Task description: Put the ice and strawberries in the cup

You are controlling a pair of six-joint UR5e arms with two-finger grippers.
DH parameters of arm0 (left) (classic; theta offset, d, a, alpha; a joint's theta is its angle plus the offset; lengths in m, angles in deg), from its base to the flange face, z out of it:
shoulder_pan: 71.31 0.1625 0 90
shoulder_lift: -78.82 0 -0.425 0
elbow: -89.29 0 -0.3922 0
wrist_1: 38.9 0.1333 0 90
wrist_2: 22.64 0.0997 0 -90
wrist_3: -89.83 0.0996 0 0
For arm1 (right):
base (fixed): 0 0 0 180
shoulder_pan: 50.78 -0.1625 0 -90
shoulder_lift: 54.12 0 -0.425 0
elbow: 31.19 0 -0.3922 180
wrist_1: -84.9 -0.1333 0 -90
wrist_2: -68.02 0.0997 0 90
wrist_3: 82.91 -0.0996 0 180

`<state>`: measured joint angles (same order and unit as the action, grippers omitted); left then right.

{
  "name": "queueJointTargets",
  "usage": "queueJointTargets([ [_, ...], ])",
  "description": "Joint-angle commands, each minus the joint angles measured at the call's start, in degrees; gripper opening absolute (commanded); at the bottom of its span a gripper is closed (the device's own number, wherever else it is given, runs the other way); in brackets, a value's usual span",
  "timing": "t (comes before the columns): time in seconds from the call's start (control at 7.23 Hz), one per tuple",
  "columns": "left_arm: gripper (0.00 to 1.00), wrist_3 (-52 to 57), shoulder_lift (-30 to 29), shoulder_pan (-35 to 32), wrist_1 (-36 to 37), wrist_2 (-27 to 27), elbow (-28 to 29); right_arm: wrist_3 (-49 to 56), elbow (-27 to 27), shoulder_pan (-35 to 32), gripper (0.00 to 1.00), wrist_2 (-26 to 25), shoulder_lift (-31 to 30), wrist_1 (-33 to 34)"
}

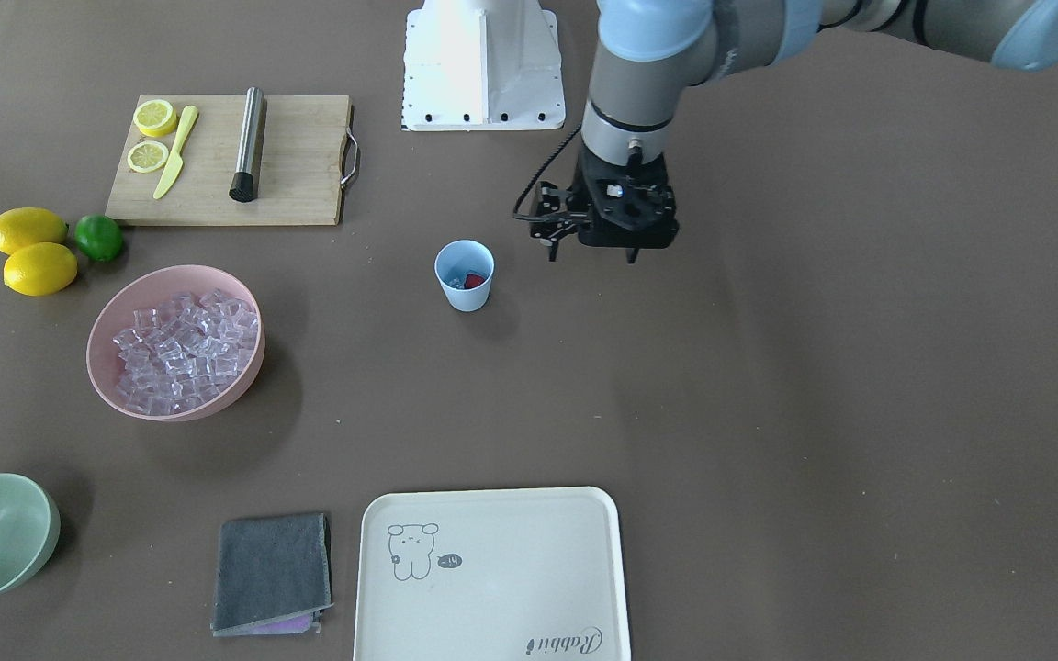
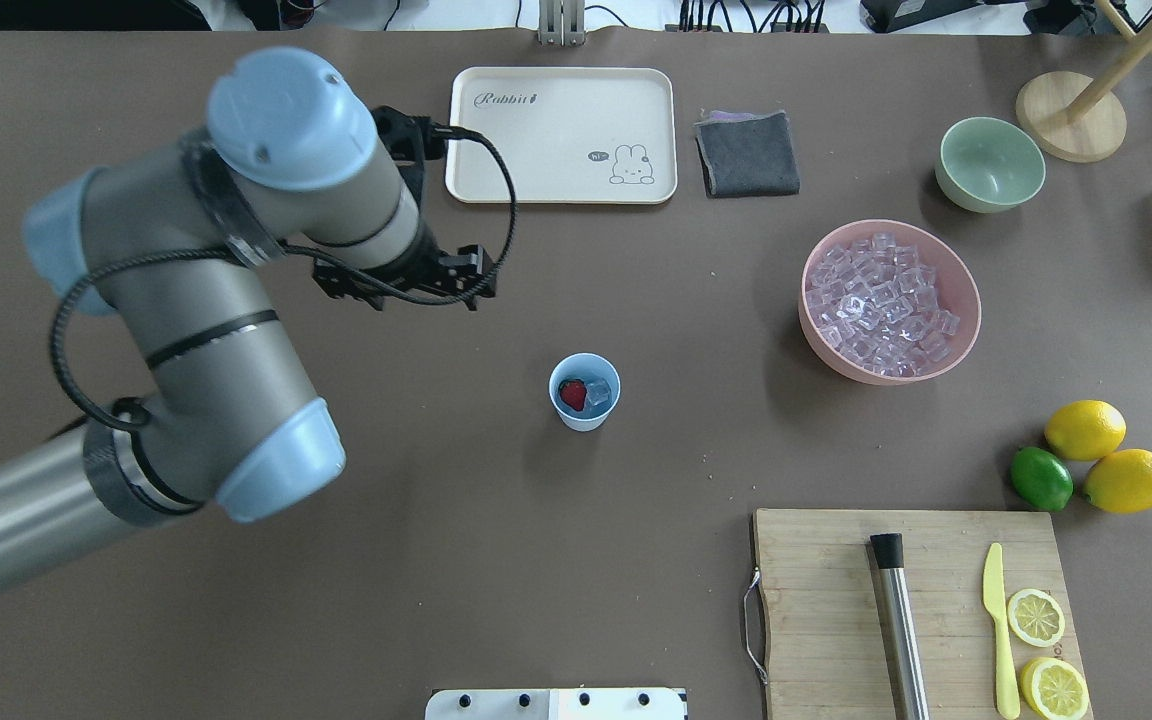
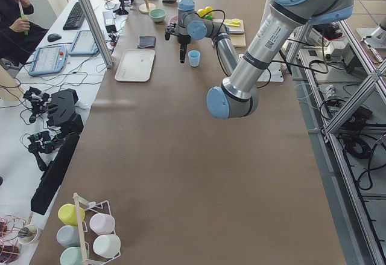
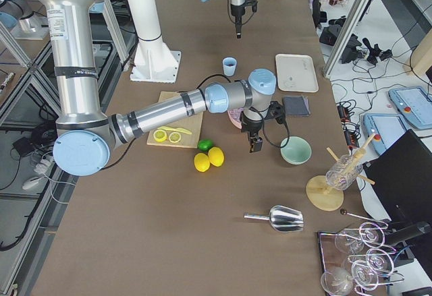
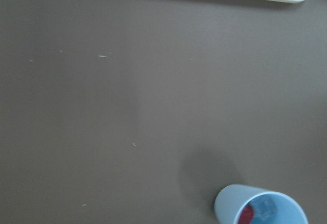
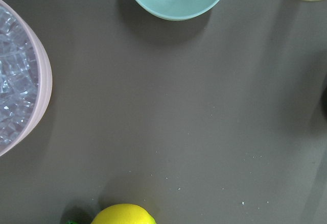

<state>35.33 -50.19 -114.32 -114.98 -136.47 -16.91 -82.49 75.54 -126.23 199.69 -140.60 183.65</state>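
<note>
The light blue cup (image 2: 584,421) is set upright near the middle of the brown table (image 2: 536,560). One red strawberry (image 2: 572,394) and one clear ice cube (image 2: 598,393) are held inside it, side by side.

The left gripper (image 2: 426,301) is held above the table, apart from the cup, on the side toward the cream rabbit tray (image 2: 466,135). Its fingers are seen spread, with nothing between them. In the left wrist view only the cup, low in the corner, and the tray's edge are shown.

Well to the robot's right of the cup, a heap of ice (image 2: 881,305) is kept in the pink bowl (image 2: 973,300). A pale green bowl (image 2: 991,190) and a folded grey cloth (image 2: 748,155) are placed beyond it.

The right gripper (image 4: 256,146) is caught only in the exterior left and right views, hanging between the pink bowl, the green bowl and two lemons (image 2: 1086,430) with a lime (image 2: 1041,478). Whether its fingers are spread or pressed together cannot be told.

On the wooden cutting board (image 2: 816,610) a steel muddler (image 2: 901,625), a yellow knife (image 2: 1001,630) and two lemon halves (image 2: 1036,617) are laid.
</note>
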Motion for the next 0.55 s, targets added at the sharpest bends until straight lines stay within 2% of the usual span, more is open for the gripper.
queueJointTargets([
  [0.0, 0.97, 33.6, 6.2, -17.7, 14.8, -3.8, -2.6, 2.2, -0.9, -1.9, 1.00, 0.0, -1.5, 0.0],
  [0.14, 0.97, 45.9, 13.2, -25.9, 14.3, -8.0, -1.9, 5.0, -1.3, -3.4, 1.00, -0.9, -2.5, 0.1],
  [0.28, 0.97, 55.0, 20.1, -34.4, 14.5, -14.8, -0.6, 8.9, -4.2, -6.3, 1.00, -0.9, -2.5, 0.6],
  [0.42, 0.97, 63.0, 28.0, -40.1, 13.9, -16.0, -1.1, 9.1, -5.6, -6.9, 1.00, -1.2, -2.3, 0.6],
])
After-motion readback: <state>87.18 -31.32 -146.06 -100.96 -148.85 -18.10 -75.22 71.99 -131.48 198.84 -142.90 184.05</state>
